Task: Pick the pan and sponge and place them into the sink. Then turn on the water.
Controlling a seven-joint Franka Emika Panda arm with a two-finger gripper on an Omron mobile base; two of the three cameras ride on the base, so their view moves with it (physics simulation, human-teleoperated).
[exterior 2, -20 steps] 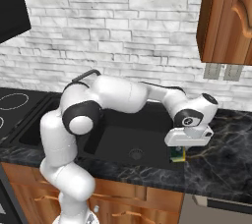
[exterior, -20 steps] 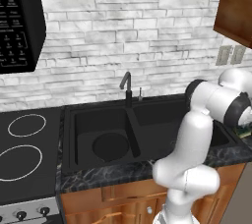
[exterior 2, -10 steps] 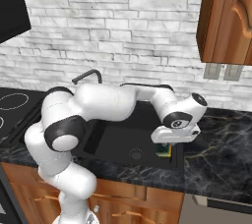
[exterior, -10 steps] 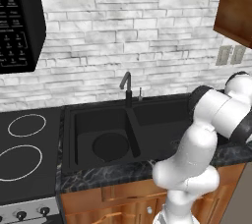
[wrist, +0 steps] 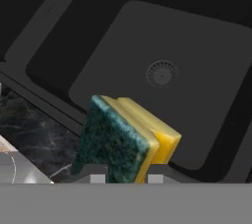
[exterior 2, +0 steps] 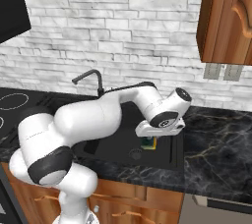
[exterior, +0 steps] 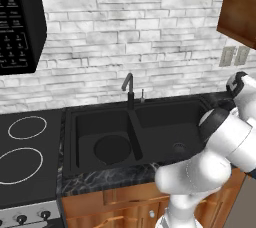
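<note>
Yellow rectangular sponge with the dark green scrub layer [wrist: 125,139] sits clamped between the pincer [wrist: 127,178] fingertips, jaws nearly closed on it, green face to the left in the hand view and yellow body to the right. In the right base view the sponge [exterior 2: 149,143] hangs under the white hand over the right basin of the wide matte black double-basin sink [exterior 2: 172,161], just inside that basin's right wall and above the floor, not touching it. Hand view: the round drain [wrist: 162,73] lies beyond the sponge with bare basin floor all around it; the sink's near rim and a strip of dark marbled table [wrist: 34,134] run along the lower left, close to the sponge's green side. In the left base view the round shallow matte black pan [exterior: 112,149] lies flat in the left basin, well apart across the divider. Slim black curved faucet [exterior: 129,88] stands behind the divider.
</note>
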